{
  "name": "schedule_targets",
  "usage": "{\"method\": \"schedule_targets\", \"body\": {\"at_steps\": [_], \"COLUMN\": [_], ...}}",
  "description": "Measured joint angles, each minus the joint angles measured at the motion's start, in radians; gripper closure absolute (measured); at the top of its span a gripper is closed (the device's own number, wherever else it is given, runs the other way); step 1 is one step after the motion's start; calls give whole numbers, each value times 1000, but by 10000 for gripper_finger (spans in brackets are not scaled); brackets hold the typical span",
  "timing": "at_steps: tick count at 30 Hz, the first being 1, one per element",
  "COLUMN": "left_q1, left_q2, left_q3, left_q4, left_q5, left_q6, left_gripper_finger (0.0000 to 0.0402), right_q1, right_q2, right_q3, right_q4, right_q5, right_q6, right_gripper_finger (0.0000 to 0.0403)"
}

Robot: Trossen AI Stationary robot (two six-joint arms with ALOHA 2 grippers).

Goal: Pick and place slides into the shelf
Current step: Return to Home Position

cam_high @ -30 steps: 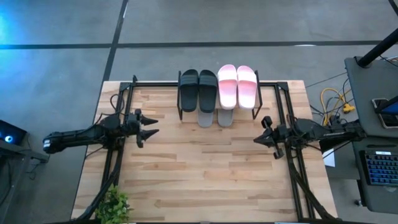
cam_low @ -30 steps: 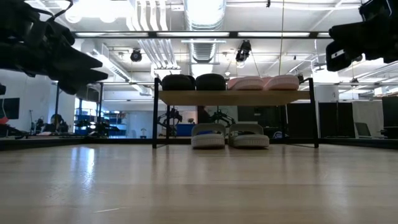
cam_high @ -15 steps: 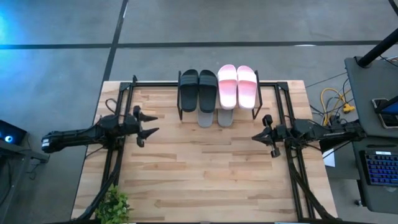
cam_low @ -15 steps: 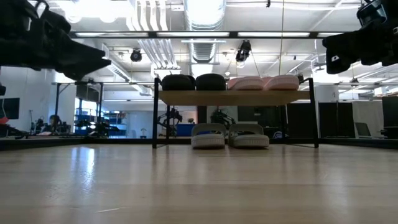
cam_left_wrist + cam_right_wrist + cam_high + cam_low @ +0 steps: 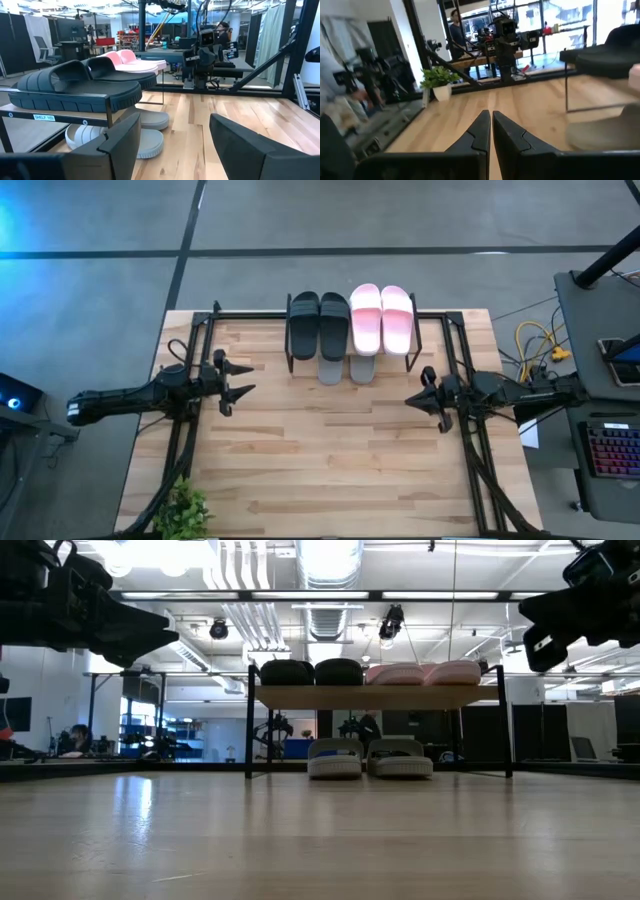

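The shelf (image 5: 380, 697) stands at the middle of the table's far edge. Two black slides (image 5: 318, 325) and two pale pink slides (image 5: 382, 318) lie side by side on its top board. Two grey slides (image 5: 345, 368) lie on the table under it, their near ends sticking out. My left gripper (image 5: 250, 378) hovers open over the table's left side, pointing right, left of the shelf's near corner. My right gripper (image 5: 408, 399) hovers shut over the right side, pointing left, near and right of the shelf. The left wrist view shows the black slides (image 5: 75, 87), pink slides (image 5: 130, 62) and grey slides (image 5: 145, 140).
A small potted plant (image 5: 185, 508) stands at the table's near left corner. Dark frame rails (image 5: 190, 430) run along both table sides under the arms. Bare wooden tabletop (image 5: 330, 450) lies between the grippers and toward the near edge. A person (image 5: 455, 25) stands beyond the table.
Both grippers have stayed almost in place. The right gripper has crept a little toward the shelf and tipped slightly. The left gripper has risen a little. The slides and shelf have not moved.
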Motion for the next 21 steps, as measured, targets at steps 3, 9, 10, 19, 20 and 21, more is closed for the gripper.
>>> {"method": "schedule_targets", "body": {"at_steps": [3,9,10,19,20,21], "left_q1": [0,-1,-1,-1,-1,-1], "left_q2": [5,11,11,11,11,11], "left_q3": [0,0,0,1,1,1], "left_q4": [2,2,3,3,3,3], "left_q5": [3,3,3,2,2,2], "left_q6": [0,0,0,0,0,0], "left_gripper_finger": [178,178,178,178,178,178], "right_q1": [0,0,0,0,0,0], "right_q2": [0,0,0,0,0,0], "right_q3": [0,0,0,0,0,0], "right_q4": [0,0,0,0,0,0], "right_q5": [-1,-1,-1,-1,-1,-1], "right_q6": [74,109,109,109,109,109], "right_gripper_finger": [390,390,390,390,390,390]}}
